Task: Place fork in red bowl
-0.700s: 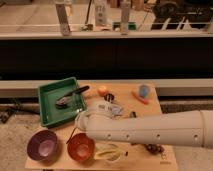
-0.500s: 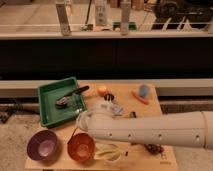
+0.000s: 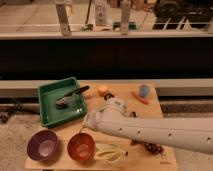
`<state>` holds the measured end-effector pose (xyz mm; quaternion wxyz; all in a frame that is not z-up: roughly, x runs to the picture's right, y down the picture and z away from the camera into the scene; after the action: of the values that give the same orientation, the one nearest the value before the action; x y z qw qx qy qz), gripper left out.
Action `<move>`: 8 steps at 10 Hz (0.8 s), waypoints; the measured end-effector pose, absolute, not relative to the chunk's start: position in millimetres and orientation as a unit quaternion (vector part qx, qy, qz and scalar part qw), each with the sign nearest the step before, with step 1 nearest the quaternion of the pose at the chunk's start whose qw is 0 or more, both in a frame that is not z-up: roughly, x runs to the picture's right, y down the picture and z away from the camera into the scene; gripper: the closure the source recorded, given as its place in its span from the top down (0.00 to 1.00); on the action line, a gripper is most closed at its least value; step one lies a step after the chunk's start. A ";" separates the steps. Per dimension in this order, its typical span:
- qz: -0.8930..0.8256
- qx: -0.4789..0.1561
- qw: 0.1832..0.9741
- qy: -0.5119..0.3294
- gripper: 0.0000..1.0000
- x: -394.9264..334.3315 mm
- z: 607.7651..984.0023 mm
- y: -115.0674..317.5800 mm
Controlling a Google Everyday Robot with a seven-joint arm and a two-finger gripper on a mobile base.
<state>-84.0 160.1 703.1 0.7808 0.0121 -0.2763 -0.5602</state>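
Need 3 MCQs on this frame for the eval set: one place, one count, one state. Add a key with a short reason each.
1. The black-handled utensil lies:
A) in the green tray
B) in a bowl
C) on bare wood

2. Bowls on the table:
A) one
B) two
C) three

3. The red bowl is:
A) upside down
B) upright
C) on its side

Key:
1 A, it rests on the tray floor.
2 B, the red bowl and the purple bowl sit side by side.
3 B, its inside faces up, just below the end effector.
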 end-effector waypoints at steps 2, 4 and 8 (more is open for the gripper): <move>-0.597 -0.016 0.758 -0.263 0.27 -77.2 712.9 169.5; -0.621 -0.048 0.740 -0.255 0.45 -72.4 724.6 180.4; -0.623 -0.084 0.728 -0.273 0.79 -69.2 728.6 186.5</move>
<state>-69.2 186.5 728.6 0.7282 -0.0840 -0.2729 -0.6231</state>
